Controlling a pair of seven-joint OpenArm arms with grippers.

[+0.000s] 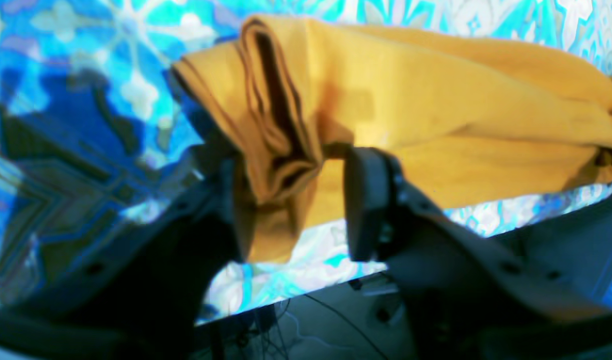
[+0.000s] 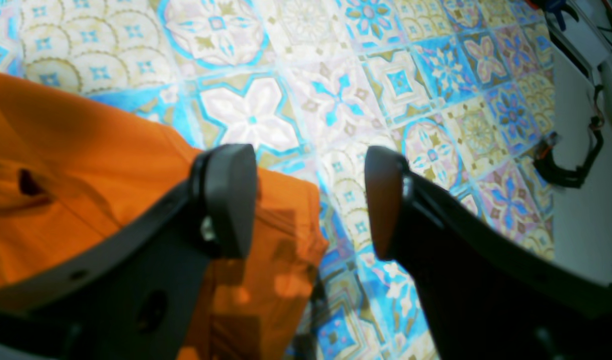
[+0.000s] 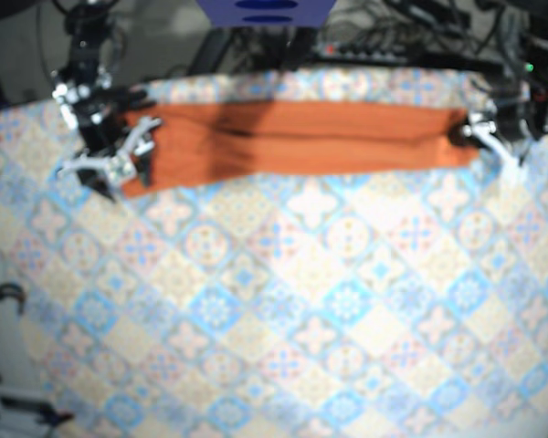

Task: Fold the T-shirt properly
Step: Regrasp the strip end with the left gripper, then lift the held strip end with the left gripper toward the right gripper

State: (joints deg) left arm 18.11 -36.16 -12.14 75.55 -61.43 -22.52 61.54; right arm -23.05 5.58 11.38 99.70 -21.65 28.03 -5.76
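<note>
The orange T-shirt (image 3: 301,137) lies folded into a long strip along the table's far edge. In the left wrist view its bunched end (image 1: 460,100) stands between the fingers of my left gripper (image 1: 291,165), which are partly open. The cloth touches the left finger, and a gap shows beside the right finger (image 1: 365,200). In the base view that left gripper (image 3: 479,135) sits at the strip's tapered right end. My right gripper (image 2: 310,200) hangs open over the other end (image 2: 86,175), one finger above the cloth corner and one above the table. The right gripper (image 3: 128,155) appears at the strip's left end in the base view.
A patterned tile tablecloth (image 3: 301,301) covers the whole table. The table edge (image 1: 335,280) runs just beyond my left gripper, with floor and cables below. A black cable bundle (image 2: 570,160) lies off the table's side.
</note>
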